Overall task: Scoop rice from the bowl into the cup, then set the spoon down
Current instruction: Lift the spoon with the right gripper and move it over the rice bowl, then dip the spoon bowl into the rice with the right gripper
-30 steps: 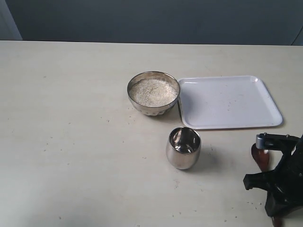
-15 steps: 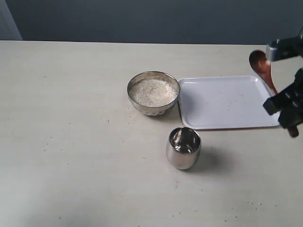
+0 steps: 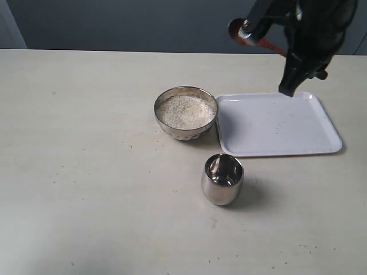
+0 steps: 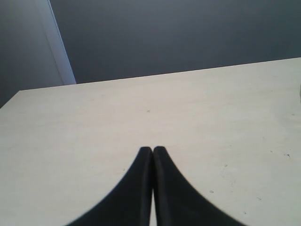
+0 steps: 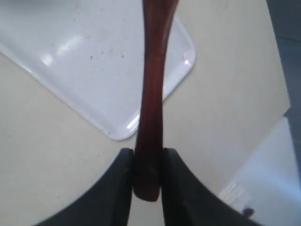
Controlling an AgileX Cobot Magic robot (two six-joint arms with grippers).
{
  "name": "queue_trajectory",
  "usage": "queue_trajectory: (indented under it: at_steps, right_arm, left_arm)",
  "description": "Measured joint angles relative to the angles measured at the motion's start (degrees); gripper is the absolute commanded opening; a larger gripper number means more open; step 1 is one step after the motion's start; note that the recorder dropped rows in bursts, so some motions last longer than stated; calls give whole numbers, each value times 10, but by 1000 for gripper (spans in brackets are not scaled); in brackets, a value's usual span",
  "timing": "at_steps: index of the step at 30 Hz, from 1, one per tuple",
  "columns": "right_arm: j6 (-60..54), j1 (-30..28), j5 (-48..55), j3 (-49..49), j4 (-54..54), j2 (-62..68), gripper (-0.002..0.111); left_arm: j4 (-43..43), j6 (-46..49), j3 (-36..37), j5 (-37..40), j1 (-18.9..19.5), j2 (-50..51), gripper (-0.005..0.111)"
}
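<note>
The silver bowl (image 3: 186, 127) holds pale rice (image 3: 184, 111) at the table's middle. In front of it stands the steel cup (image 3: 222, 179), upright; I cannot tell whether there is rice in it. High over the tray's near right corner, my right gripper (image 3: 289, 60) (image 5: 148, 157) is shut on the handle end of the dark reddish-brown spoon (image 3: 261, 41) (image 5: 153, 94). The spoon's head points left, in the air over the tray. My left gripper (image 4: 152, 149) is shut on nothing above bare table and is out of the exterior view.
A flat white tray (image 3: 277, 123) (image 5: 94, 61) lies just right of the bowl, carrying only a few specks. A dark wall runs behind the table's far edge.
My right gripper has carried the spoon up from the table's front right corner, back and leftward, to high over the tray's near right corner. Bowl, cup and tray have not moved.
</note>
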Motion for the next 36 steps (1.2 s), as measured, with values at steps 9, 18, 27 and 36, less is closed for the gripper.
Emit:
queue_trajectory:
  at_steps: [9,18,27,36]
  right_arm:
    - [-3,86,1,-8,-200,162,0]
    - [56,124,1,-12,-324,262,0]
    - [66,143,-10,-75,-357,282,0]
    - [17,144,-13,-87,-315,282,0]
  left_arm:
    - [0,0,0,0,0,0,1]
    - [0,0,0,0,0,0,1]
    - [0,0,0,0,0,0,1]
    - [0,0,0,0,0,0,1]
